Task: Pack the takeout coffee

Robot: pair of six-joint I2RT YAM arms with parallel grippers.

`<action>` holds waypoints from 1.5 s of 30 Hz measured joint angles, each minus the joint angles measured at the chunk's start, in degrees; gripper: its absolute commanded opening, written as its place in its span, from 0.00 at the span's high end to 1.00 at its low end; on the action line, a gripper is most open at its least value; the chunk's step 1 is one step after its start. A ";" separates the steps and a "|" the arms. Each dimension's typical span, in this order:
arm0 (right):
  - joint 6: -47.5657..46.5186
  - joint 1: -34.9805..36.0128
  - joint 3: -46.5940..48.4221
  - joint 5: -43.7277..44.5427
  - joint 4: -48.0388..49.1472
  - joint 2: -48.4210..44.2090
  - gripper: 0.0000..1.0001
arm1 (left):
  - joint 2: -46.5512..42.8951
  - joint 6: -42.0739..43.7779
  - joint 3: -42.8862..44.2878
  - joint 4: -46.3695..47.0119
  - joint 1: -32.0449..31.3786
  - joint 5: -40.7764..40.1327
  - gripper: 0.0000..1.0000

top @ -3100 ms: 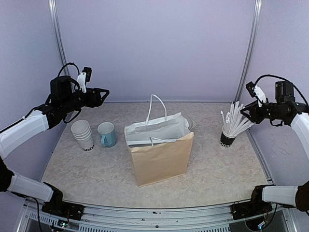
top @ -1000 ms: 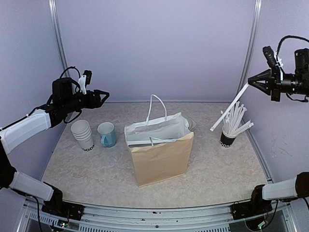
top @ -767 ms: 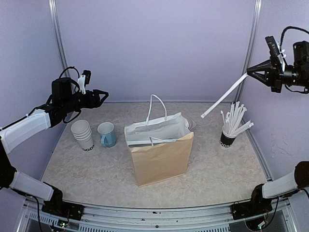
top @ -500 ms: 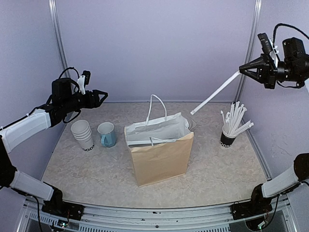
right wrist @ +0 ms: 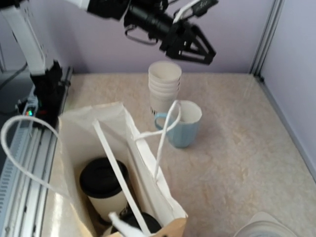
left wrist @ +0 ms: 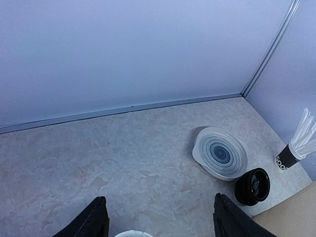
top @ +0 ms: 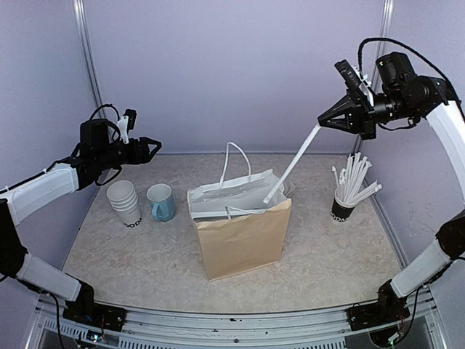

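Looking down from overhead, I have my right claw (top: 320,121) raised high over the right side of the tabletop (top: 131,254), clenched on the top end of a white straw (top: 293,163). The straw slants down and left to the open mouth of the brown paper bag (top: 243,236). My left claw (top: 154,147) hangs released in the air, above and behind the stack of white cups (top: 125,202) and the blue mug (top: 161,202) beside it. A dark cup of straws (top: 340,209) stands to the right of the bag. From my left wrist, my two fingers (left wrist: 94,222) stand wide apart with nothing between them. Beyond them lie a white dish with blue rings (left wrist: 219,153) and, just beside it, a small black round thing (left wrist: 252,185). From my right wrist, the straw runs down toward the bag, where the coffee cup (right wrist: 103,183) with its black lid stands upright at the bottom, the straw still well above the lid.
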 measured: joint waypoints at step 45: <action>-1.64 41.62 6.45 42.49 7.87 16.59 0.33 | 2.34 -2.25 0.00 0.57 2.23 5.27 0.29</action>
